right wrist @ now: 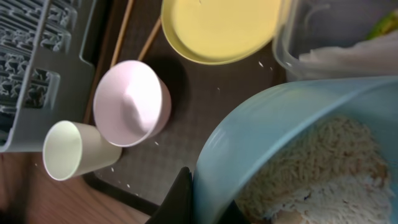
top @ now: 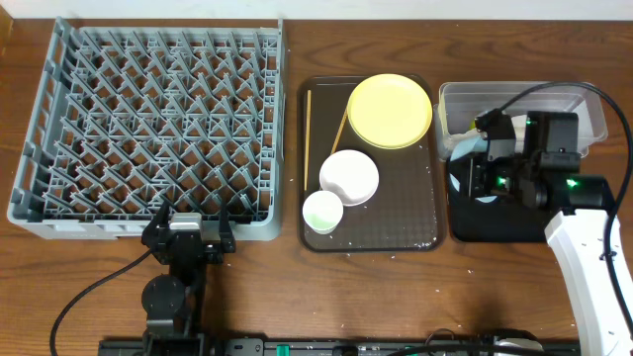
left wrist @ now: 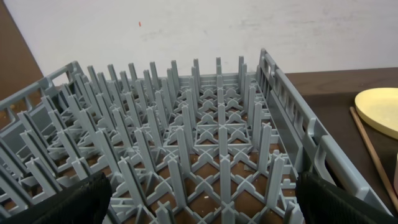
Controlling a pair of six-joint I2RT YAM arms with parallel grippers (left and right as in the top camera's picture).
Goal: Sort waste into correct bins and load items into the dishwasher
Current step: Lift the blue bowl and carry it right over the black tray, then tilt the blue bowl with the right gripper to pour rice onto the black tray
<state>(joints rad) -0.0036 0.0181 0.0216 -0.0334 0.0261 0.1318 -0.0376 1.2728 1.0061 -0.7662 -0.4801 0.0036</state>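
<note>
My right gripper [top: 487, 170] is shut on the rim of the light blue bowl [right wrist: 249, 130], which is tilted over the black tray [top: 495, 229] and holds pale rice [right wrist: 317, 168]. In the right wrist view the fingers [right wrist: 208, 199] pinch the bowl's wall. The clear tub [top: 584, 104] behind holds the white napkin [right wrist: 348, 56] with a yellow-green scrap [right wrist: 385, 25]. The yellow plate [top: 390, 110], white bowl [top: 348, 176], white cup [top: 321, 211] and two chopsticks [top: 307, 138] lie on the brown tray. My left gripper [top: 188, 229] is open and empty at the grey dish rack's [top: 148, 129] front edge.
The dark brown serving tray [top: 406, 222] sits between the rack and the bins, with loose crumbs scattered on it. The rack [left wrist: 205, 124] holds nothing. A black cable loops above the right arm. Bare wooden table runs along the front.
</note>
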